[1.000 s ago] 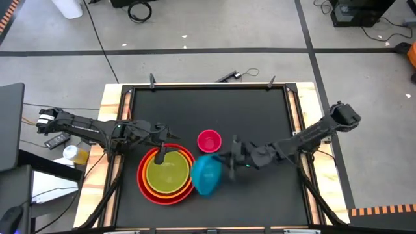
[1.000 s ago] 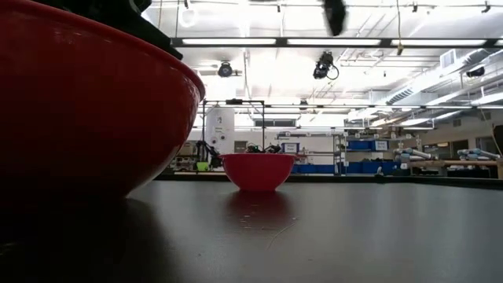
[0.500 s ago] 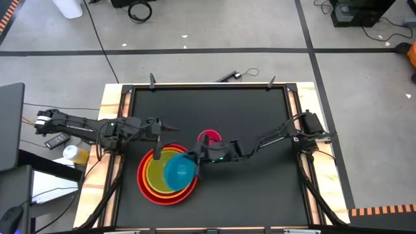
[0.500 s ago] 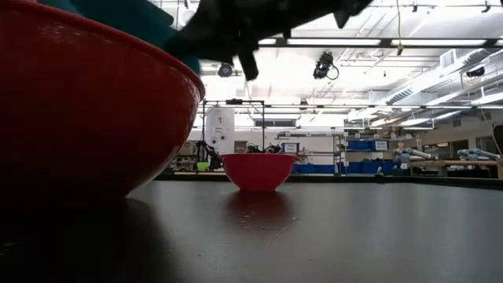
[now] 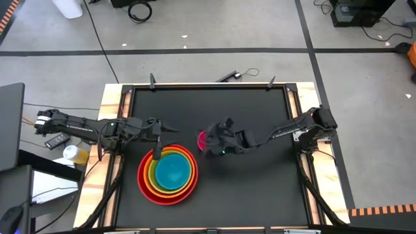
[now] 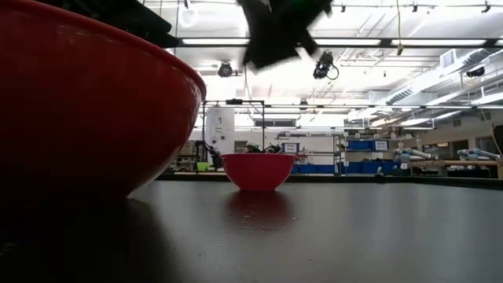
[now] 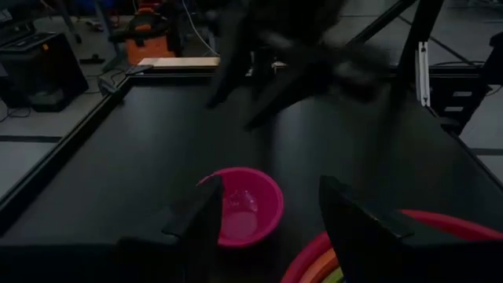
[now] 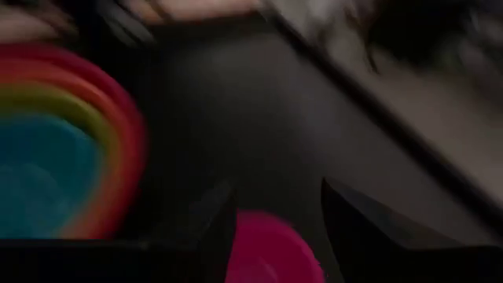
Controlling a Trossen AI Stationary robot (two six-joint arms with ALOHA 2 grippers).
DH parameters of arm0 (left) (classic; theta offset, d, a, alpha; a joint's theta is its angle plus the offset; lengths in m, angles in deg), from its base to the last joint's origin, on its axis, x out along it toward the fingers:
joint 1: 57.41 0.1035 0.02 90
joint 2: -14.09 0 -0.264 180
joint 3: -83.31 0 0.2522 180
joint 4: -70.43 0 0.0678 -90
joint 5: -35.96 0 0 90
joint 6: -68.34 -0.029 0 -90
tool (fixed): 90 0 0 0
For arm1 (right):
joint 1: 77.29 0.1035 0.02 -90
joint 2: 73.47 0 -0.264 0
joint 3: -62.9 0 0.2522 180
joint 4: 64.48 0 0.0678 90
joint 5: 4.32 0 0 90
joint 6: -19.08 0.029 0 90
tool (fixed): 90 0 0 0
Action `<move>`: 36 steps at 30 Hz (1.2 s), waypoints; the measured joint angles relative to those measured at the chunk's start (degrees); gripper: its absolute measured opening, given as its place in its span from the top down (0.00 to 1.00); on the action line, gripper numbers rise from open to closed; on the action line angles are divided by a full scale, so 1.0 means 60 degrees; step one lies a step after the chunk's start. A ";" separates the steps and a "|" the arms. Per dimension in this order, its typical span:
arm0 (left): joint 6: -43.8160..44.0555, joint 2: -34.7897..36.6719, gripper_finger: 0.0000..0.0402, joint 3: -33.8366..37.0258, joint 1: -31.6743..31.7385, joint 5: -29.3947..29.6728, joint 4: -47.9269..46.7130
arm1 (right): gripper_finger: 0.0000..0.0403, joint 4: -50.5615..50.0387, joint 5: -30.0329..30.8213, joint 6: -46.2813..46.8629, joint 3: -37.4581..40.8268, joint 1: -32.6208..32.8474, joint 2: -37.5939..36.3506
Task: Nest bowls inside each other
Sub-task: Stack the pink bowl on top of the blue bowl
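Note:
Four bowls sit nested near the table's front left: red [image 5: 144, 184] outermost, then orange [image 5: 150, 161], yellow-green [image 5: 155, 170] and blue [image 5: 173, 172] innermost. The small pink bowl [image 5: 202, 139] stands alone on its base just beyond them, to the right. My right gripper [image 5: 213, 138] hangs open above the pink bowl, which shows beyond its fingers [image 8: 271, 248]; in the low view the gripper [image 6: 279, 31] is well above it. My left gripper [image 5: 158, 133] waits open over the stack's far rim, and the pink bowl [image 7: 244, 204] shows beyond it.
The black mat [image 5: 253, 110] lies bare at the far side and on the right. Raised black rails and wooden edges [image 5: 296, 110] frame it. In the low view the red bowl [image 6: 78, 102] fills the left.
My right gripper has carried the blue bowl toward the table's left, over the stack, and let go of it. The blue bowl now lies level inside the yellow-green one. The gripper has then drawn back to the right and stands over the pink bowl.

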 joint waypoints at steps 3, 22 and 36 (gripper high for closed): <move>0.0020 0.0000 0.46 0.0000 0.0002 0.0000 -0.0017 | 0.53 -0.1461 -0.0810 0.1251 0.0223 -0.0549 0.0021; 0.0033 0.0000 0.46 0.0000 0.0035 0.0084 -0.0065 | 0.65 0.2107 -0.4824 0.2411 0.3922 -0.2278 0.0021; 0.0007 0.0000 0.46 0.0004 0.0039 0.0087 -0.0061 | 0.94 0.7959 -0.4620 0.1162 0.3563 -0.1525 0.0018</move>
